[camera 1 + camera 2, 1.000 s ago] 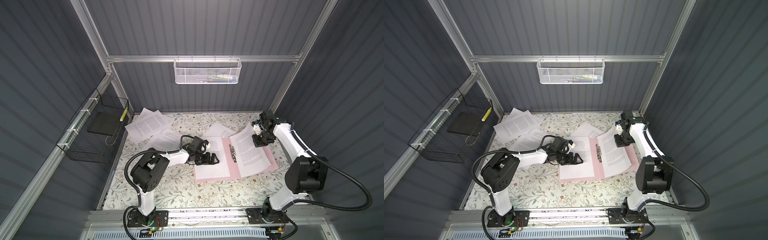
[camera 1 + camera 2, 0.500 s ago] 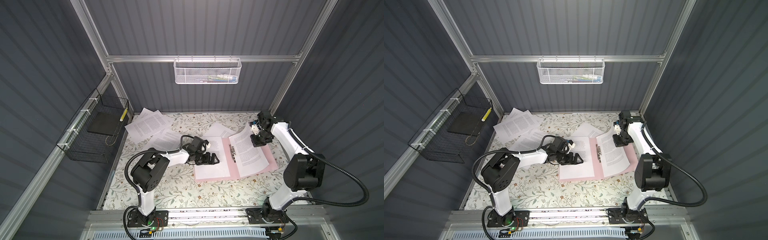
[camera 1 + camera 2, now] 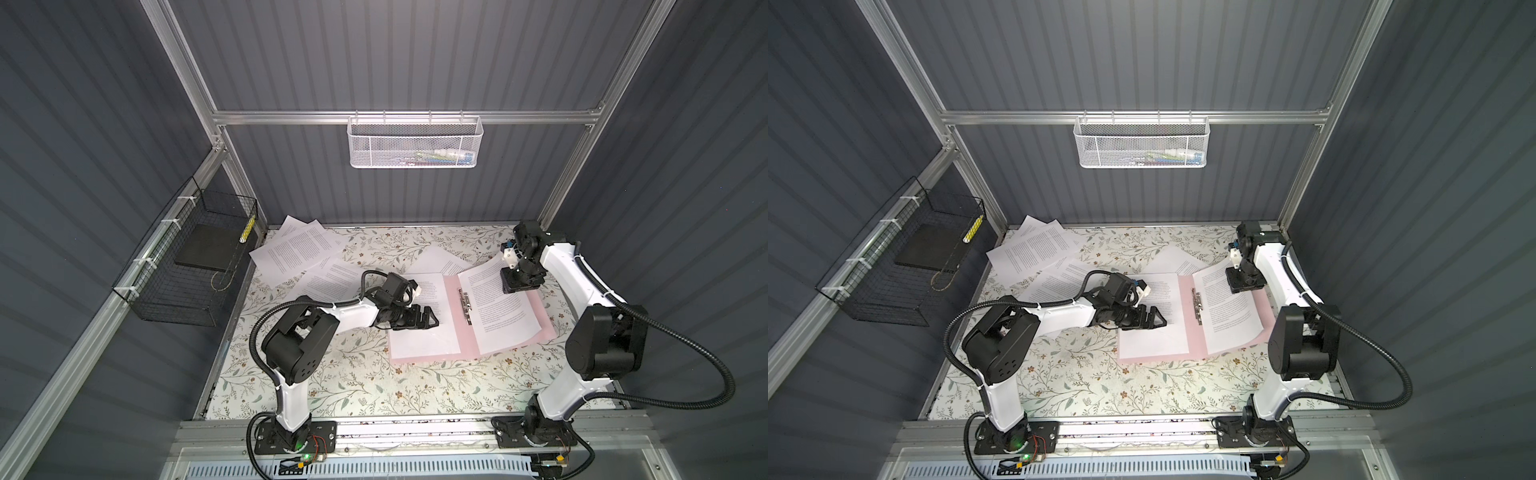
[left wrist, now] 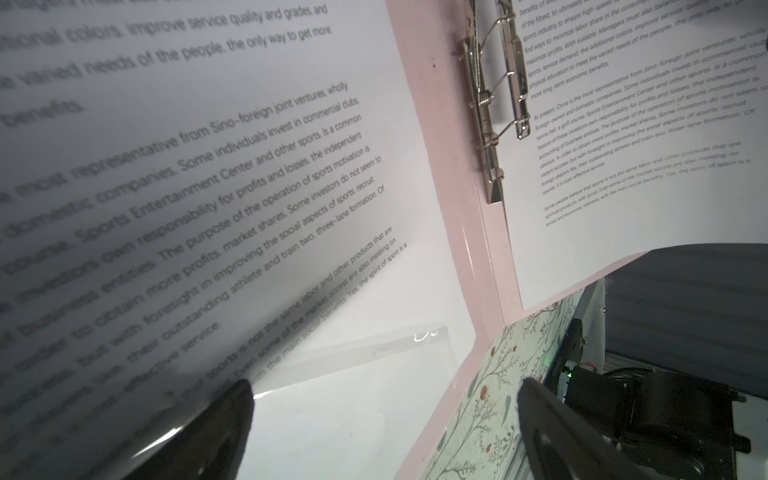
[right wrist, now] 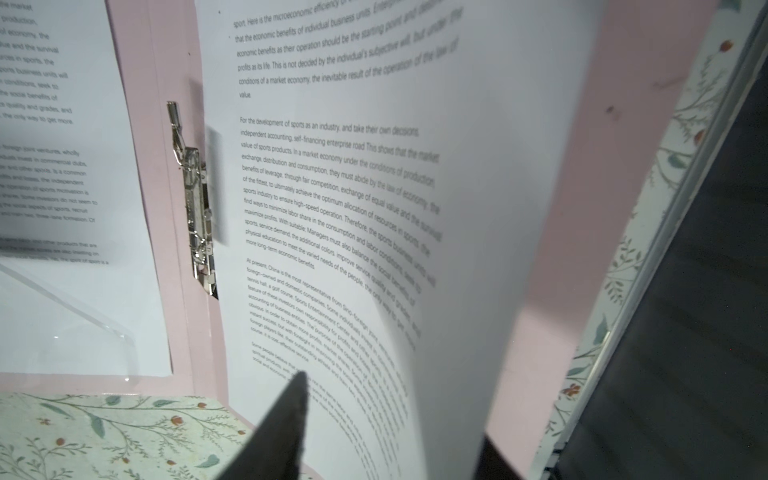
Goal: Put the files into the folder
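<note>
Table (image 3: 332,374): floral cloth, seen whole only in both top views; the wrist views catch just strips of it.
Folder (image 3: 451,316): pale pink, lying open and flat at mid-table, between the two arms.
Wire basket (image 3: 166,291): black, hung on the left wall, holding a dark slab (image 3: 205,247); only the top views show it.
Mesh basket (image 3: 413,143): white, on the back rail, top views only.
Files: loose sheets (image 3: 299,249) are fanned at the back left corner. One sheet (image 3: 419,345) lies flat on the folder's left half. Another sheet (image 3: 503,307) lies on the right half, its far edge curling up.
Left gripper (image 3: 428,320): low over the left-half sheet; the left wrist view (image 4: 384,386) shows its jaws wide apart with nothing between them.
Right gripper (image 3: 519,284): at the raised far edge of the right-half sheet. The right wrist view shows one finger (image 5: 286,424) in front of the page, the other behind the curl. They are apart and do not pinch the page.
Clip (image 3: 465,305): slim metal, along the spine; its springs show only in the wrist views (image 4: 490,95).
Clear strip (image 4: 353,353): across the left half's corner, visible in the wrist views alone.
</note>
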You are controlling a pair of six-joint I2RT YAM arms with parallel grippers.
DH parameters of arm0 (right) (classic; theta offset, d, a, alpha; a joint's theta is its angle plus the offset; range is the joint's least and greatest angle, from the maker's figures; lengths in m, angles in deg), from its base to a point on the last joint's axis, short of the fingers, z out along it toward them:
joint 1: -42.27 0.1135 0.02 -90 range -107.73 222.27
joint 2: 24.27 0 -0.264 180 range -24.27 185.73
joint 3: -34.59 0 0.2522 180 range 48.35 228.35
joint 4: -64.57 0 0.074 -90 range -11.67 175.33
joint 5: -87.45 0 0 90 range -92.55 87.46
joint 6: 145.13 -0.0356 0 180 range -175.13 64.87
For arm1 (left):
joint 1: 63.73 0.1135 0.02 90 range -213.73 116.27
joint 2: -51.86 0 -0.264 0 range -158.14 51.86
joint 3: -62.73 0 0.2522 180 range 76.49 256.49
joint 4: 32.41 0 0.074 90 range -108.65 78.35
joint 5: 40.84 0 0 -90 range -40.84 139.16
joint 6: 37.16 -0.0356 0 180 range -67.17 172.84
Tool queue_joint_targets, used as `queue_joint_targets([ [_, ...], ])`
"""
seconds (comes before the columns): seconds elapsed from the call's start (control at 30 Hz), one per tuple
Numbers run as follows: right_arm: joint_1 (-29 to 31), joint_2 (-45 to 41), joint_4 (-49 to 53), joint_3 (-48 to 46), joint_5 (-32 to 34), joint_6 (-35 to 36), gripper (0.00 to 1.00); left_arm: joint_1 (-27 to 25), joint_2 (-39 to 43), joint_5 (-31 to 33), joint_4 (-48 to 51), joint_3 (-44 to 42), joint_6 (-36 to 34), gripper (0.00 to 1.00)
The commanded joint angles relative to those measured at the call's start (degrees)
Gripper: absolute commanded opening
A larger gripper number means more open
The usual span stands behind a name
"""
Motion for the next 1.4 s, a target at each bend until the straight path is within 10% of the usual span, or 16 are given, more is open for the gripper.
queue_joint_targets([
  [0.0,0.26,0.22,1.02,1.17,0.67,-0.77,0.99,-0.11,-3.11,0.56,3.87,-0.61,-0.64,1.0],
  [0.57,0.01,-8.51,-4.95,1.05,22.27,-12.06,0.99,-0.07,-1.81,-0.65,4.91,0.85,-0.65,1.0],
  [0.97,0.38,-40.56,-36.97,-19.33,-8.89,-31.1,0.99,-0.08,10.6,-0.59,12.12,9.44,-1.56,1.0],
  [1.13,-0.35,-41.68,-40.9,-22.86,-20.09,-40.94,0.99,1.73,21.91,17.71,24.04,8.0,-3.79,1.0],
  [1.37,5.06,-33.72,-54.2,-30.74,-32.66,-51.42,0.99,16.91,33.95,26.35,34.55,-1.42,-4.55,1.0],
])
